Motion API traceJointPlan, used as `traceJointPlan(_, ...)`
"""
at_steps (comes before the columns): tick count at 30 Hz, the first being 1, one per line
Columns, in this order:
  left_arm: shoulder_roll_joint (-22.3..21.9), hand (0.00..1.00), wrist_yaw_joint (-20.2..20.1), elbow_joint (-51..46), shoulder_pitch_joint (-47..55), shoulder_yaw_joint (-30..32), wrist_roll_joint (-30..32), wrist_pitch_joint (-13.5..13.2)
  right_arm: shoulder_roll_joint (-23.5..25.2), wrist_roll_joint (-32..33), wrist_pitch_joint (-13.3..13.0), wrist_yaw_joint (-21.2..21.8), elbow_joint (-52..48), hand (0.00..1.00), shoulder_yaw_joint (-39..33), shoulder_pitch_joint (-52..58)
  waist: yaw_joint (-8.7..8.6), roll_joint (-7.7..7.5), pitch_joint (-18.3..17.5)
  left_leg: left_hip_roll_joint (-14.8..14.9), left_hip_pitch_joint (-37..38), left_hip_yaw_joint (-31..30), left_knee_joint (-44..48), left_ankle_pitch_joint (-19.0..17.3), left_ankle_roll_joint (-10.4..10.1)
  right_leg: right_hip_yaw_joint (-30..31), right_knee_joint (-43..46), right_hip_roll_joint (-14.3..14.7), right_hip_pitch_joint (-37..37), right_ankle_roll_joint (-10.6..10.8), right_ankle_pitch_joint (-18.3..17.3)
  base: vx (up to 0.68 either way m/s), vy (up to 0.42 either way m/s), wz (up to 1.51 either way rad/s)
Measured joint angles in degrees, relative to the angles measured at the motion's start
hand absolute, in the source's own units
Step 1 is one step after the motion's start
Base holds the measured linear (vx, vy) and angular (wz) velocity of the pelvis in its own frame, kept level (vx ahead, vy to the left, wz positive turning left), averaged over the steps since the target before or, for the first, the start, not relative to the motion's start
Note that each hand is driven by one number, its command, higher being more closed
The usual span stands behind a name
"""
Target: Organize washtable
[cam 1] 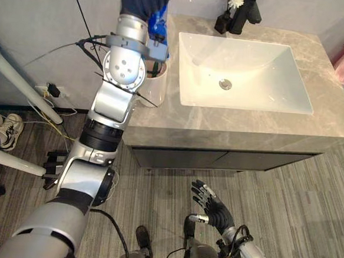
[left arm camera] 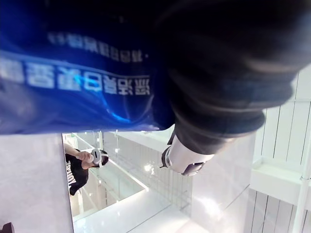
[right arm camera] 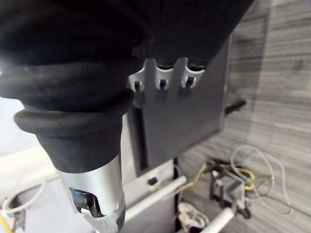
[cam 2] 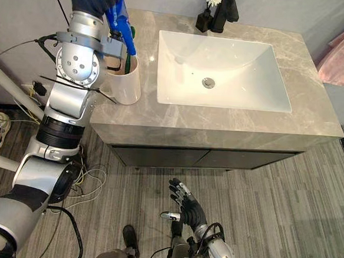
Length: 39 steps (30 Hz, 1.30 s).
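At the left edge of the desk, beside the sink, the left hand is reaching in high over the white cup, and it is gripping a blue tube that is pointing down toward the cup's mouth. The right eye view is showing a green bit at that mouth, where the left eye view has the arm covering it. The left wrist view is pressing close on the tube's printed side, with the thumb beside it. Low over the floor, the right hand is hanging with fingers spread and holding nothing.
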Motion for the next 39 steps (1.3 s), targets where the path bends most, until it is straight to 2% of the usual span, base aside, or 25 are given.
traceJointPlan(7,0.3,1.00,0.8,1.2,0.0,0.1,0.0,0.0,0.1,0.5,-0.2,-1.2,0.2,0.00,-1.3,0.3,-0.08,-1.30,0.7,-0.2,-0.7,0.2,0.8,-0.5,0.6,0.5,0.0,-0.3,-0.5,0.1,0.3,-0.01,-0.005,-0.02)
traceJointPlan(13,0.3,1.00,0.9,1.5,0.0,2.2,0.1,0.0,0.1,0.5,-1.2,-1.2,0.2,0.00,-2.9,1.0,-0.14,-1.34,0.7,-0.2,-1.1,0.4,0.8,-0.4,0.6,0.6,0.0,-0.3,-1.0,0.1,0.3,0.00,-0.017,-0.01)
traceJointPlan(39,-1.4,1.00,0.6,2.1,4.7,2.2,0.1,0.0,0.0,0.5,-1.3,-1.0,0.2,0.00,-2.7,2.2,-0.32,-1.45,0.8,-0.3,-0.6,0.0,1.3,-0.5,0.6,0.1,0.0,-0.5,0.0,0.2,0.4,0.00,-0.007,0.01)
